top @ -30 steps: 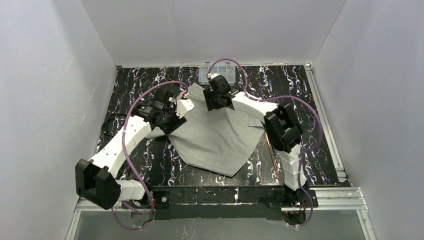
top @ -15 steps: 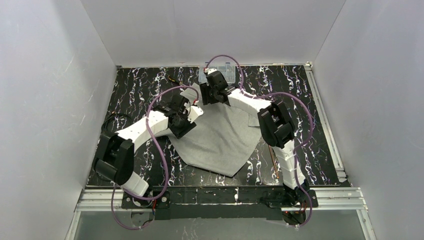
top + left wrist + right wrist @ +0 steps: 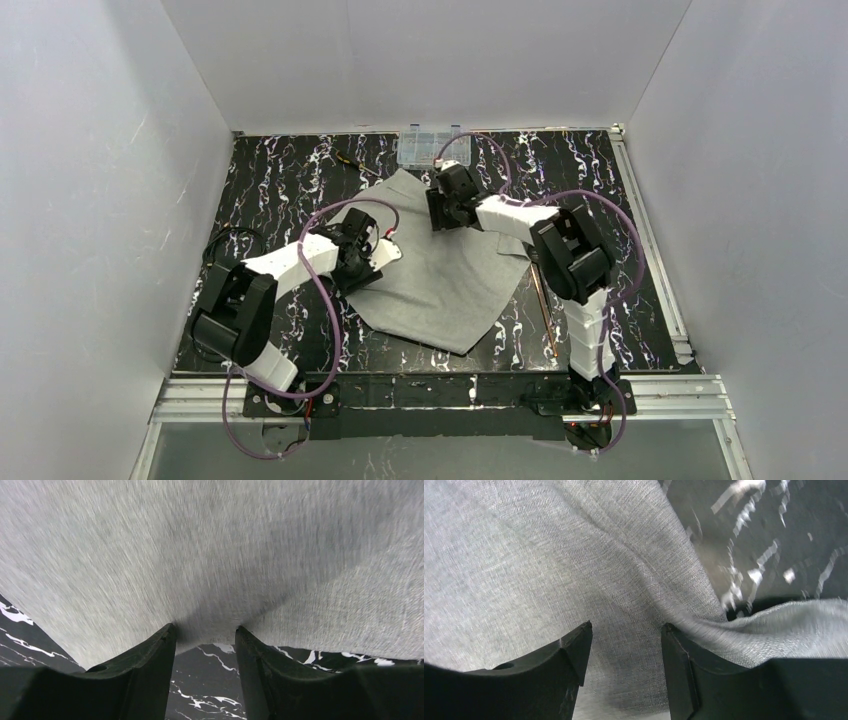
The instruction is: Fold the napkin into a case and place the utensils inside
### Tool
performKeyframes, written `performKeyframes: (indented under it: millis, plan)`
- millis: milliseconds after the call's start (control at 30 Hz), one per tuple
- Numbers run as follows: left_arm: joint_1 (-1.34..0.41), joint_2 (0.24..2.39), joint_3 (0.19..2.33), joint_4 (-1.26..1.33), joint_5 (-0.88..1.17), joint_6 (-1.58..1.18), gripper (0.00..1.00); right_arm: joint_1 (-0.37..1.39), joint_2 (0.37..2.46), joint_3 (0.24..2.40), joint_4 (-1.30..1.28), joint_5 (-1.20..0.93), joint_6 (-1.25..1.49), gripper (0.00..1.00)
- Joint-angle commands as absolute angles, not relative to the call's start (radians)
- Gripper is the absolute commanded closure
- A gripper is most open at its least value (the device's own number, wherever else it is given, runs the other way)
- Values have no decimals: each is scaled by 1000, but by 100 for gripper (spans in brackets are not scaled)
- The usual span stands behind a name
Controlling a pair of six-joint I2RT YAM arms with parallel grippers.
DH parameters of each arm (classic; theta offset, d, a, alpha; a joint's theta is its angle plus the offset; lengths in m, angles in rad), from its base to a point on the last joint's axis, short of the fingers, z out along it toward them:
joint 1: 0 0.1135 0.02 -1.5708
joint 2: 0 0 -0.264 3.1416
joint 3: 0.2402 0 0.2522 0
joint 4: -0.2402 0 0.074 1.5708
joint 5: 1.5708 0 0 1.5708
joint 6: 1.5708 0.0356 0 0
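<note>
Fingers of the left gripper, narrowed yet apart, straddle the napkin's left edge; the right gripper, half-open, sits at its far side; both have drawn nearer, leaving the cloth flat mid-table, unfolded

Even diffuse light; wrist views motion-blurred, napkin weave smeared.

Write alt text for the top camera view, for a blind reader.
A grey napkin lies spread on a black marbled table. The left tool is at its left edge, the right tool over its far part, both open. A clear box stands at the back; thin utensils lie right of the napkin.
</note>
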State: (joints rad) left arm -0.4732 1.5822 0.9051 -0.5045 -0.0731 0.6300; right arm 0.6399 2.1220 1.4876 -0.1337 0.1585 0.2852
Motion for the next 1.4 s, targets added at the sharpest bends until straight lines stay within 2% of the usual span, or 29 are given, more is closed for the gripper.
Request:
performKeyframes:
  millis: [0,167,367,533,700,867,1033,1133,1267,1367]
  plan:
    - [-450,1513,864,-488,-132,705,55,610,2002,1323,-208,210,317,39]
    - [-413,1547,873,-420,-195,750,57,605,1853,1103,-184,230,409,40]
    - [-399,1634,1005,-397,-183,737,57,655,1667,890,-159,234,540,41]
    - [-393,1739,1147,-414,-184,723,57,690,1633,957,-199,261,557,39]
    - [-401,1703,1267,-524,-111,696,57,588,1779,1139,-190,234,466,37]
    - [-436,1551,1216,-665,-56,711,55,548,1908,1390,-298,131,450,39]
    - [-408,1505,1117,-632,-60,715,55,565,1913,1434,-246,123,433,38]
    - [-399,1575,1116,-617,-81,702,56,575,1989,1488,-303,183,412,38]
    - [-387,1648,1141,-582,-110,693,56,590,2041,1516,-332,411,377,37]
    - [-368,1695,1170,-579,-95,660,57,588,2064,1523,-299,469,339,37]
